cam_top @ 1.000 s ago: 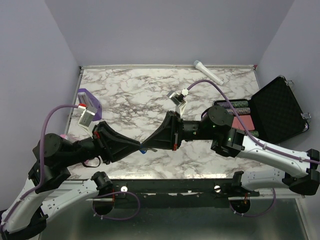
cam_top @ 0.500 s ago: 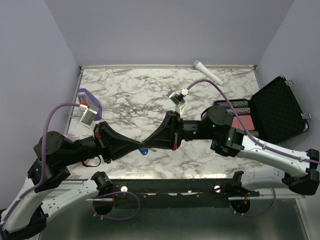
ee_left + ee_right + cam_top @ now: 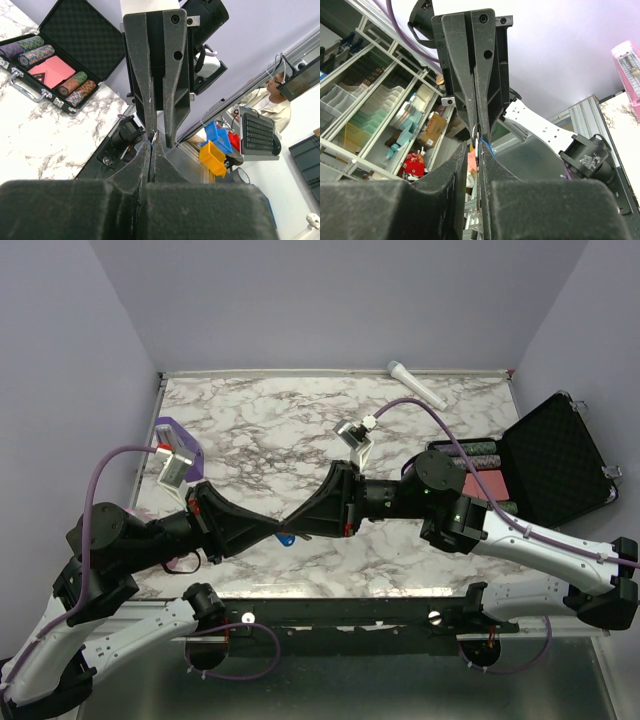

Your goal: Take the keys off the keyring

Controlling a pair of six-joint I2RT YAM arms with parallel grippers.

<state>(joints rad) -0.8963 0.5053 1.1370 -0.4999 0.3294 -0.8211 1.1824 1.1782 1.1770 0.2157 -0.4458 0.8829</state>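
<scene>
Left end effector (image 3: 282, 532): pressed together, pinching keyring (image 3: 287, 539)
Right end effector (image 3: 293, 529): clamped on key (image 3: 476, 146)
Keyring: blue, hanging under the meeting tips

Open black case (image 3: 545, 455), white tube (image 3: 417, 386), purple block (image 3: 175, 430)

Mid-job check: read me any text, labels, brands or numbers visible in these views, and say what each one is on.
No text can be read in any view.
White tube: no legible label.
Red box in the black case: print too small to read.
Blue key tag: too small to tell whether it has any marking.
Shelf bins and monitor in the background: blurred, unreadable.
</scene>
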